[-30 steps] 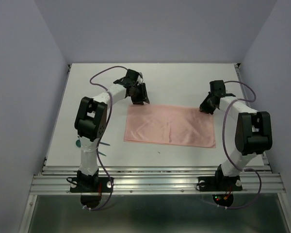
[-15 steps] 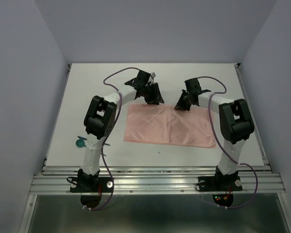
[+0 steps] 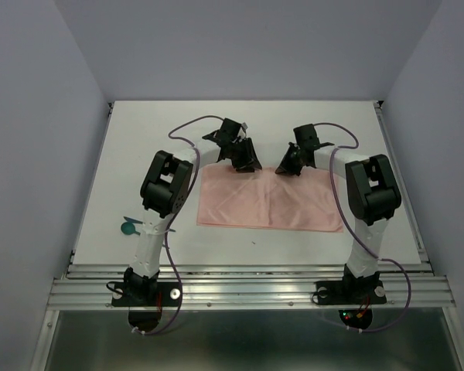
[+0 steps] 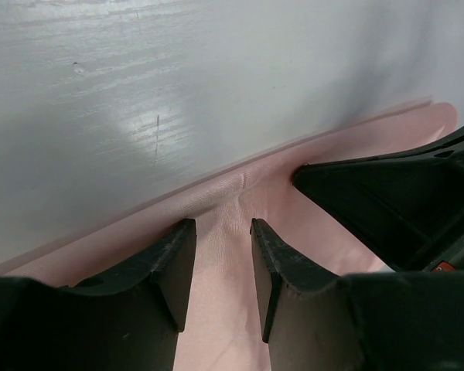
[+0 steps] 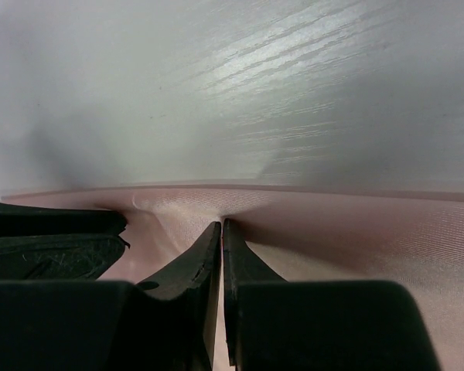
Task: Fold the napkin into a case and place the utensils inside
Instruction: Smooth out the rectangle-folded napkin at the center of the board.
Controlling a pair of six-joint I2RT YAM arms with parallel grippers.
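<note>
Napkin [image 3: 271, 207] under left fingers [image 4: 170, 270], right fingers [image 5: 193, 270]

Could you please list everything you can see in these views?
napkin: one, salmon-pink, flat at the table's middle
utensils: count unclear, teal, table's left side beside the left arm
table: one, white, under everything
cables: two, purple, looping along the arms
arms: two, white and black, bases at the near edge
left fingers: two, black, apart over the napkin's far edge
right fingers: two, black, pinched on the napkin's far edge
</note>
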